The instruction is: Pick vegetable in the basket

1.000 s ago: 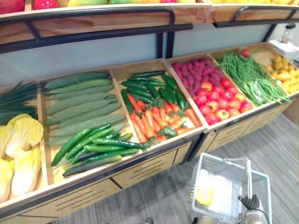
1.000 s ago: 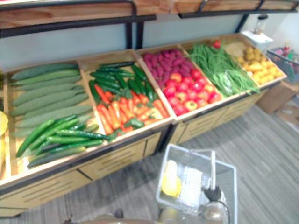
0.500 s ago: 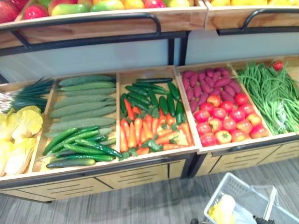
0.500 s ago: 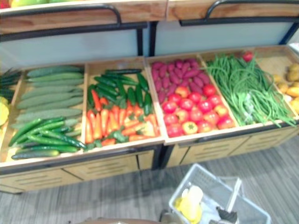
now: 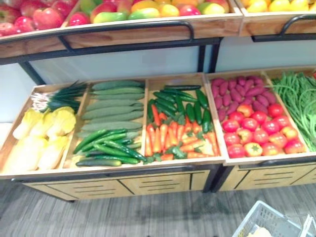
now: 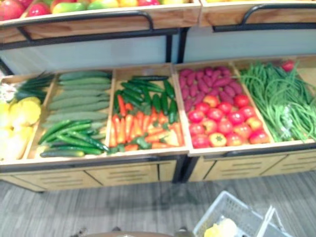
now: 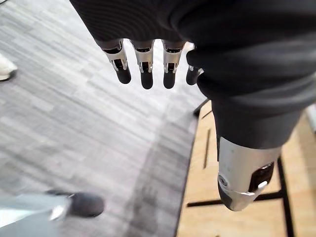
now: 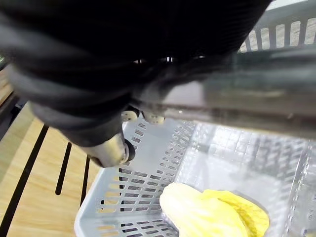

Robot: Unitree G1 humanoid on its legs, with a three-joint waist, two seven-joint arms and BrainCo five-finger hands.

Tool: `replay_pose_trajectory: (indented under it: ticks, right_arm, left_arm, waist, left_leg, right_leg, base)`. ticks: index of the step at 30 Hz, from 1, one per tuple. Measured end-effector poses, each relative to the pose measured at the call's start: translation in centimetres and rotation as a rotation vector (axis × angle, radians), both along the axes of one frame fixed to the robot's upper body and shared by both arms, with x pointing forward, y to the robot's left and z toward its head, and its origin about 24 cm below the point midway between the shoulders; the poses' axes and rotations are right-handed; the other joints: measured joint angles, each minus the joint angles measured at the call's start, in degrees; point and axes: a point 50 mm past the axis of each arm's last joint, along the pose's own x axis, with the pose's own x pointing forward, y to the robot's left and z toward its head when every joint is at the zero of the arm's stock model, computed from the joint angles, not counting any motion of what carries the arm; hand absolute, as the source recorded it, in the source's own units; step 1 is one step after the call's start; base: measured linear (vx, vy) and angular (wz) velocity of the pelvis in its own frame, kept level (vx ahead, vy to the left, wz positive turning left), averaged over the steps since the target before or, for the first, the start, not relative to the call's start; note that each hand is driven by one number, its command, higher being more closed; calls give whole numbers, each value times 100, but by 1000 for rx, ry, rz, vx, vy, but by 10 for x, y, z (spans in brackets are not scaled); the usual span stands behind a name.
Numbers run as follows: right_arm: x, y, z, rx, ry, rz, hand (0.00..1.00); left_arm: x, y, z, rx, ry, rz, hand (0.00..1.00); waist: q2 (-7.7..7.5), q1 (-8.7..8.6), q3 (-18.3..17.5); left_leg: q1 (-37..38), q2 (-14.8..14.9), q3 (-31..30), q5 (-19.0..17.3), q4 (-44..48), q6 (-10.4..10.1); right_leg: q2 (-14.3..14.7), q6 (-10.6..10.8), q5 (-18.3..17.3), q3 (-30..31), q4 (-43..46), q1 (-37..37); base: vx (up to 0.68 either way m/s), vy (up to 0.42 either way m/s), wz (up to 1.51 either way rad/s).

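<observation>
A white plastic basket [image 6: 232, 219] hangs low at the right, in front of the vegetable stand; its rim also shows at the corner [image 5: 269, 222]. A yellow cabbage [image 8: 207, 212] lies inside it. My right hand [image 8: 111, 148] is curled round the basket's grey handle [image 8: 237, 106]. My left hand [image 7: 143, 64] hangs over the grey floor with straight fingers and holds nothing. On the stand lie yellow cabbages [image 5: 44, 131], thin cucumbers [image 5: 106, 148], long pale cucumbers [image 5: 111, 106], carrots [image 5: 173, 140] and tomatoes [image 5: 256, 133].
The wooden stand [image 5: 123, 170] has a dark front rail and drawers below. Scallions [image 5: 59, 96], purple sweet potatoes [image 5: 242, 91] and green beans [image 5: 298, 101] fill other bins. A fruit shelf [image 5: 128, 27] overhangs the back. A white shoe [image 7: 4, 66] shows on the floor.
The whole picture has shifted, so the camera moved: the stand now sits further right and level, and the basket shows lower at the corner. The produce itself has not moved.
</observation>
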Motion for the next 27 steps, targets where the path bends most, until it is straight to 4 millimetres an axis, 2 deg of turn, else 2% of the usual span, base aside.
replay_pose_trajectory:
  ticks: [1,2,3,5,8,9,13,16,22,24,27]
  right_arm:
    - [-1,6,-3,13,3,1,100]
    - [-1,8,-4,19,3,1,100]
    - [0,13,-6,30,-2,2,100]
    - [1,17,-7,39,-4,2,100]
    - [3,21,-9,44,3,30,100]
    - [5,23,-9,47,5,49,100]
    - [12,27,-9,46,-1,107,100]
    - [14,26,-9,45,1,123,100]
    - [17,26,-10,43,22,151,100]
    - [17,26,-10,42,23,151,100]
    - [20,25,-10,29,29,171,100]
  left_arm:
    - [14,14,19,120,-79,-15,0]
    - [19,18,28,171,-114,-24,0]
    - [29,22,45,279,-168,-61,0]
    - [46,19,71,401,-268,-145,0]
    - [63,2,96,470,-382,-261,0]
    - [71,-6,107,500,-432,-302,0]
    - [95,-29,147,584,-618,-415,0]
    - [112,-47,169,590,-763,-465,0]
    - [132,-61,179,582,-845,-540,0]
    - [138,-62,178,579,-844,-555,0]
    - [147,-63,165,555,-787,-567,0]
  waist:
    - [-35,48,-21]
    - [-84,67,-34]
    - [-150,71,-33]
    - [-204,70,-63]
    - [-169,68,-103]
    - [-209,71,-117]
    - [-131,57,-189]
    - [-168,53,-215]
    - [-223,-129,-230]
    - [-232,-155,-232]
    - [-243,-237,-247]
  left_leg:
    - [-1,-82,6,-81,13,13]
    - [-4,-117,16,-104,27,28]
    - [-1,-191,24,-160,36,85]
    - [0,-301,39,-196,37,130]
    - [15,-365,71,-240,30,113]
    - [29,-362,92,-239,20,111]
    - [80,-273,226,-284,23,45]
    - [79,-217,314,-240,18,24]
    - [187,-244,364,-257,-69,9]
    - [202,-249,383,-268,-68,13]
    - [288,-257,506,-322,-59,10]
  right_leg:
    - [-72,22,89,-22,-91,74]
    - [-107,48,128,-16,-145,87]
    - [-166,64,192,-8,-228,168]
    - [-257,97,249,41,-298,196]
    - [-312,114,261,74,-357,207]
    - [-307,141,277,96,-360,186]
    - [-198,167,294,239,-407,177]
    - [-111,137,407,355,-495,144]
    - [-110,128,418,408,-542,168]
    - [-110,127,417,448,-543,165]
    - [-107,110,420,551,-552,151]
  base:
    - [-35,153,11]
    - [-36,136,7]
    - [-26,86,3]
    - [-34,87,2]
    - [-16,41,-2]
    - [37,13,-11]
    - [29,-16,-20]
    - [91,-21,-17]
    - [58,2,-8]
    - [14,4,-8]
    - [-7,4,-16]
